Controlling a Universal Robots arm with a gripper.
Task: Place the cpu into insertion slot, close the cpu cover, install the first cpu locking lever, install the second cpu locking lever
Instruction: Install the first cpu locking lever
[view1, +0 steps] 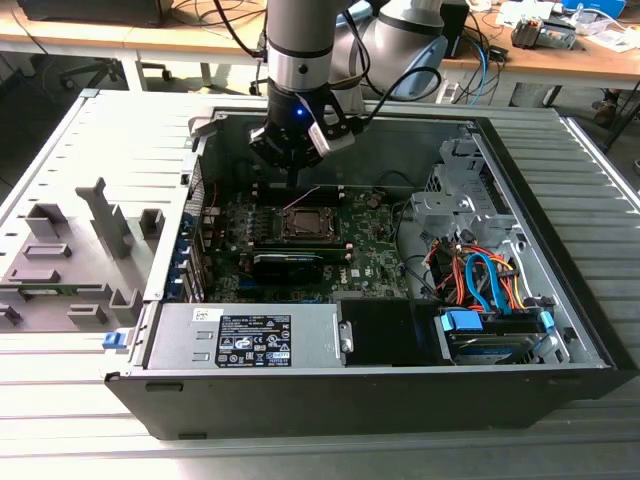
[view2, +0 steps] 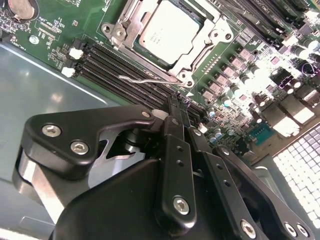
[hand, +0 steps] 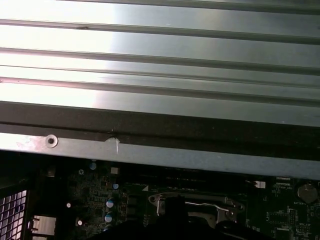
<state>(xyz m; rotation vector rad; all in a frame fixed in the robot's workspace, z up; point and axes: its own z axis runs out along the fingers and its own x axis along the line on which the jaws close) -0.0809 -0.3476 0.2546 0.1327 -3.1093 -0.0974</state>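
The cpu (view2: 167, 32) lies flat in the insertion slot (view1: 305, 222), silvery top up. The cpu cover (view2: 200, 47) lies down over it as a metal frame around the chip. Along the socket's edge nearest my fingers runs a thin wire locking lever (view2: 145, 80); in the exterior view a thin lever (view1: 302, 198) slants up from the socket. My gripper (view2: 177, 102) hangs just above the board beside that edge, fingers together with nothing between them. In the exterior view the gripper (view1: 292, 185) is over the far side of the socket. The socket frame (hand: 200, 205) shows in the first wrist view.
Long black memory slots (view2: 125, 65) lie between my fingers and the socket. The open case holds a power supply (view1: 250, 335) at the front and a drive cage with cables (view1: 480, 280) on the exterior view's right. The case wall (hand: 160, 150) is close by.
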